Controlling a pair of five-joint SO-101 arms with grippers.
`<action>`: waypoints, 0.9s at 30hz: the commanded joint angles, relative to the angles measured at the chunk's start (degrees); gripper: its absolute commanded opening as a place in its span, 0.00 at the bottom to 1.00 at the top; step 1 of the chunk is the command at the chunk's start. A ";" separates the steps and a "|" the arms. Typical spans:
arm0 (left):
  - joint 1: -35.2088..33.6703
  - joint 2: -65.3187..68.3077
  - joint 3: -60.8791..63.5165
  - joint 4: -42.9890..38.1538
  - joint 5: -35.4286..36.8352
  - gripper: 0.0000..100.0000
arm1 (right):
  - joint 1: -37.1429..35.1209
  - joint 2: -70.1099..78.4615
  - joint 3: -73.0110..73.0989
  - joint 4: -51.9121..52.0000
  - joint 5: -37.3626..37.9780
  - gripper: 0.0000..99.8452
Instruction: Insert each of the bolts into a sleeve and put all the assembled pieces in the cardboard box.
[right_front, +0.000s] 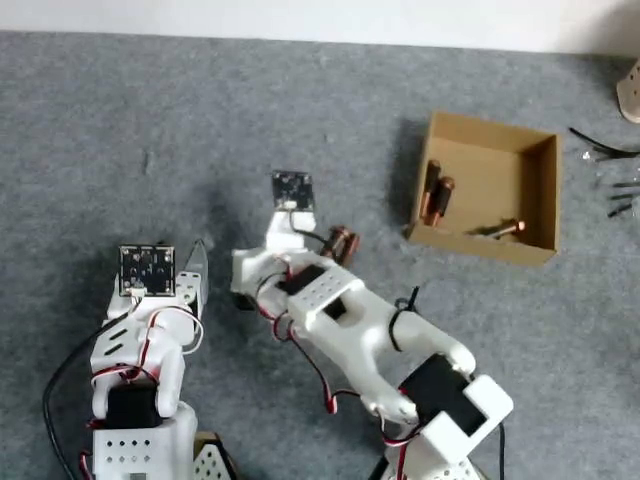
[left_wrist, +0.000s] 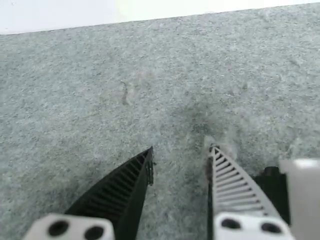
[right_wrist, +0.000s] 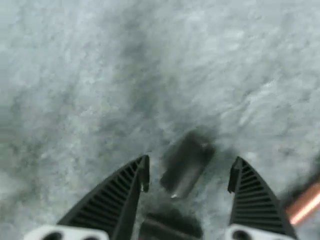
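Right wrist view: the right pincer (right_wrist: 190, 170) stands wide open, one finger on each side of a dark bolt (right_wrist: 186, 159). The bolt appears to lie on the grey mat (right_wrist: 75, 75), skewed to the line between the fingers rather than square across it. I judge that skew to be the main risk. Closing as they stand, the fingers may catch the bolt near one end and spin it out. They may also grip it crooked, so that it will not line up with a sleeve. In the high view a copper sleeve (right_front: 340, 243) lies just beside that arm's wrist, at about 4 o'clock, where a low sweep could nudge it and set it rolling. The left pincer (left_wrist: 182, 152), at about 8 o'clock, is open too, with nothing between its fingers; it is near enough for the arms to clash. The cardboard box (right_front: 480, 245), at 3 o'clock and well apart, holds assembled pieces (right_front: 437, 195), and a loose hold could drop a part on the way there.
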 joint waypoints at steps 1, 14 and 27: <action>-0.13 -0.22 -0.48 -1.49 0.44 0.17 | -0.66 -0.13 -2.51 0.13 -0.70 0.24; -0.13 -0.22 -0.48 -1.58 0.44 0.17 | -0.22 12.09 -10.86 2.33 -0.70 0.24; -0.13 -0.22 -0.40 -1.58 0.35 0.17 | -0.66 14.55 -16.22 16.48 -0.70 0.24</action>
